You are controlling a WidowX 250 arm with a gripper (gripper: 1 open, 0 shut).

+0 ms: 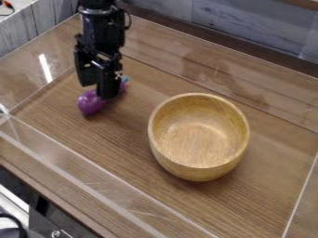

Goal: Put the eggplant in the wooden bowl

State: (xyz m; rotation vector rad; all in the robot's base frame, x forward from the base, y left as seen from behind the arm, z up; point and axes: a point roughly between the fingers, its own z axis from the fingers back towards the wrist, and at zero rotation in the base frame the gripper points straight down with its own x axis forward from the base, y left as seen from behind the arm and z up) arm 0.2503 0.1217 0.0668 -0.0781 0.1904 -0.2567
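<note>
Large round light-tan wooden bowl (199, 137) with thick smooth rim stands upright on brown wooden table (125, 149), empty inside. Small glossy purple eggplant (92, 103), bulbous at one end, lies on table, well apart from bowl, on picture's left side. Black robot gripper (99, 85) points down over eggplant's narrower end and hides part of it; its fingers are spread apart. Whether they touch eggplant, cannot tell.
</note>
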